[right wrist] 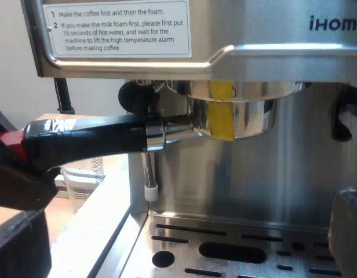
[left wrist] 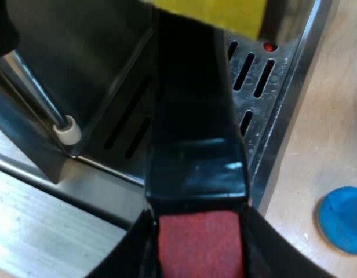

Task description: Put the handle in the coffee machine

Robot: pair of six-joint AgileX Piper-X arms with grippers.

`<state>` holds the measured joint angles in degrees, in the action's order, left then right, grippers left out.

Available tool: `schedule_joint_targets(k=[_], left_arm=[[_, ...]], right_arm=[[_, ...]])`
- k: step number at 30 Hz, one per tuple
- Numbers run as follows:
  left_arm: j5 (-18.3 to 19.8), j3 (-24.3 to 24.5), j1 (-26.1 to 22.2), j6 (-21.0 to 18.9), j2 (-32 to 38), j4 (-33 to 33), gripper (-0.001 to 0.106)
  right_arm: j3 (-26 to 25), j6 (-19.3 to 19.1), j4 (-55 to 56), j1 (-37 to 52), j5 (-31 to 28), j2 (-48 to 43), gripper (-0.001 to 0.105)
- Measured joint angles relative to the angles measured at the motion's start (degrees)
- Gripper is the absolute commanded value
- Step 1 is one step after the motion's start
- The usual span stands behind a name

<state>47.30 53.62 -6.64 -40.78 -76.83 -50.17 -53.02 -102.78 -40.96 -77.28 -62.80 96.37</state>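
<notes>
Obs.: your left gripper (left wrist: pixel 197 263) is closed on the red end (left wrist: pixel 199 234) of the handle (left wrist: pixel 196 145); a black finger sits tight against each side of it.

Your right gripper (right wrist: pixel 184 231) holds nothing. Its fingers stand wide apart, facing the espresso machine (right wrist: pixel 283 58) low over the drip tray (right wrist: pixel 283 234).

Holder (right wrist: pixel 248 116): the metal basket, marked with yellow tape (right wrist: pixel 220 113), is up under the machine's front at the brew head, and its rim looks seated in the ring above. I cannot tell from here whether it is fully locked.

Key relation: the handle's long axis runs about level, from the basket straight out to your left gripper. That puts the basket directly ahead of the left fingers, at the far end of the handle. In the left wrist view the handle points away over the tray slots to the yellow tape.

Judgement: the left arm is the working arm, because it already has the handle. The right is nearer the tray than the holder. What remains looks like a swing of the handle around the brew head, pivoting at the basket and not pushing along the axis.

Clearances: the steam wand (right wrist: pixel 146 168) hangs just beside the handle's metal neck. The measuring glass (right wrist: pixel 83 174) stands beyond the handle, and the blue tamper (left wrist: pixel 343 220) lies on the table near the tray's edge.
</notes>
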Motion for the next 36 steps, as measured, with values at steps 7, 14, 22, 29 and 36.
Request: schedule_joint_targets(k=[7,14,22,29,36], left_arm=[[0.26,0.00,0.00,1.84,0.00,-1.55,0.000],[-0.11,0.07,0.00,2.42,0.92,-2.10,0.000],[0.67,0.07,-0.06,1.77,0.90,-1.08,0.000],[1.71,-0.28,-0.06,-1.78,0.90,1.76,0.000],[3.20,-0.28,-0.06,-3.00,0.98,3.09,0.000]], right_arm=[[0.00,0.00,0.00,0.00,0.00,0.00,0.105],[0.00,0.00,0.00,0.00,0.00,0.00,0.105],[0.00,0.00,0.00,0.00,0.12,0.00,0.105],[0.00,0.00,0.00,0.00,0.12,0.00,0.105],[0.00,0.00,0.00,0.00,0.12,0.00,0.105]])
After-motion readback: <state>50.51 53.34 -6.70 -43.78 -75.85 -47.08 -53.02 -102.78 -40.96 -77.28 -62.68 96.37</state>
